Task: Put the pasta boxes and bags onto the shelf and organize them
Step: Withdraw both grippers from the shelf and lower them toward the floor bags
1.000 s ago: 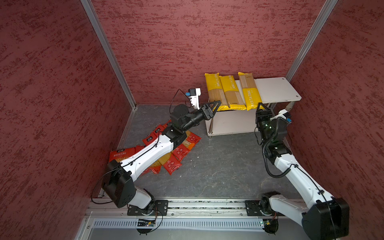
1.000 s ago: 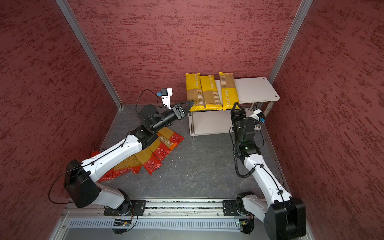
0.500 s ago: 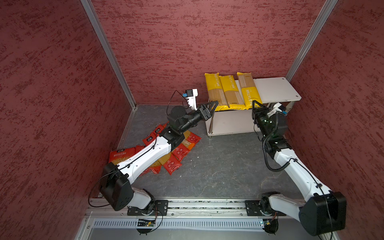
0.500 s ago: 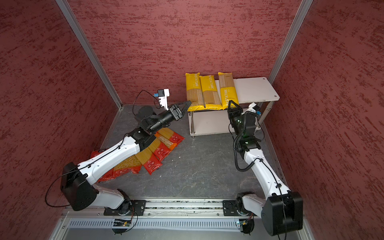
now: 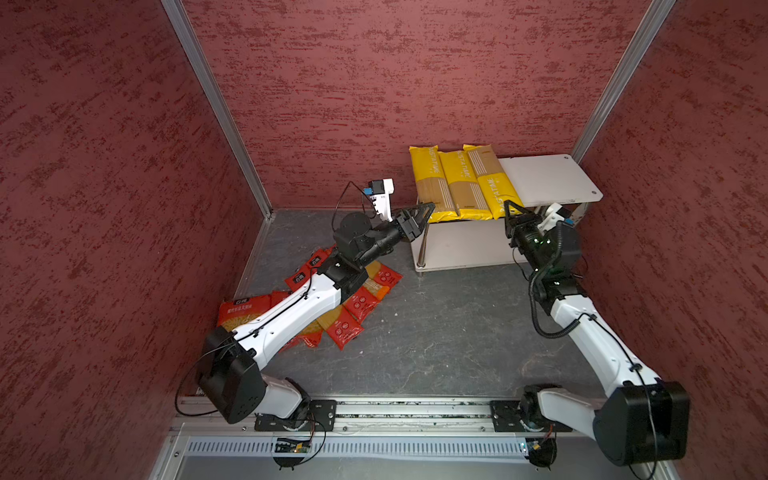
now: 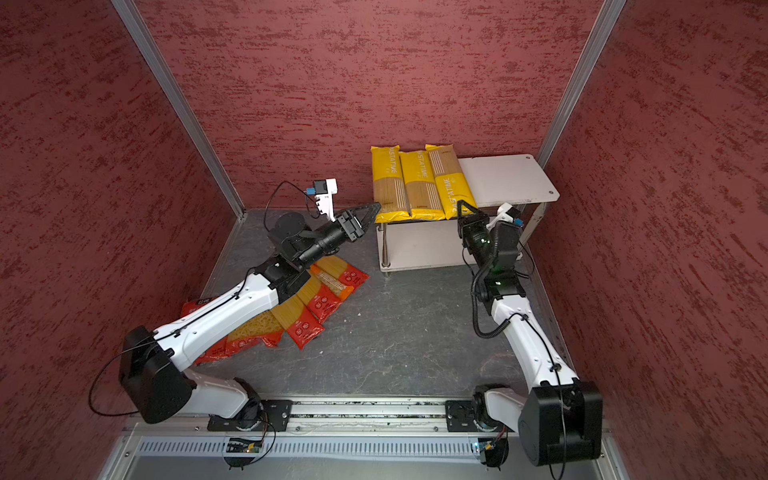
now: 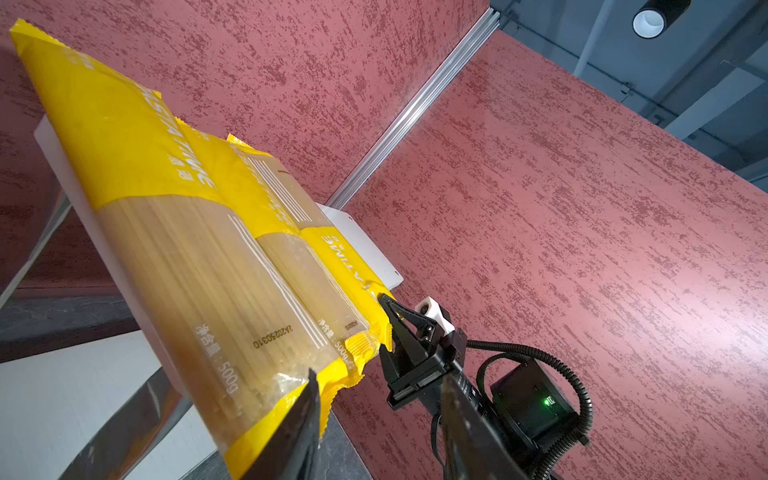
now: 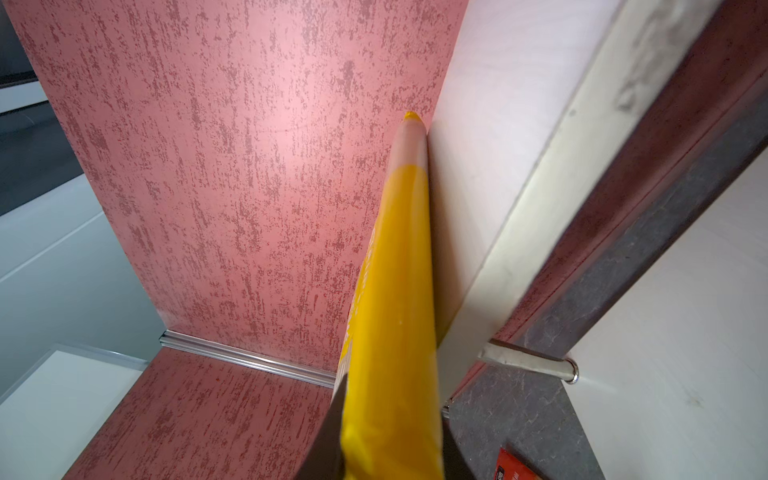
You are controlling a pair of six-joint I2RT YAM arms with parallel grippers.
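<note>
Three yellow spaghetti packs (image 5: 459,183) lie in a row on the one two-board shelf (image 5: 544,178), between the two hands: left hand (image 5: 427,212) at one end, right hand (image 5: 509,206) at the other. Behind and below the left hand, three long red spaghetti packs (image 6: 322,301) lie on the counter (image 5: 436,332). Beside them at least two wider short-pasta bags (image 6: 249,330) show, and that arm may hide more.
</note>
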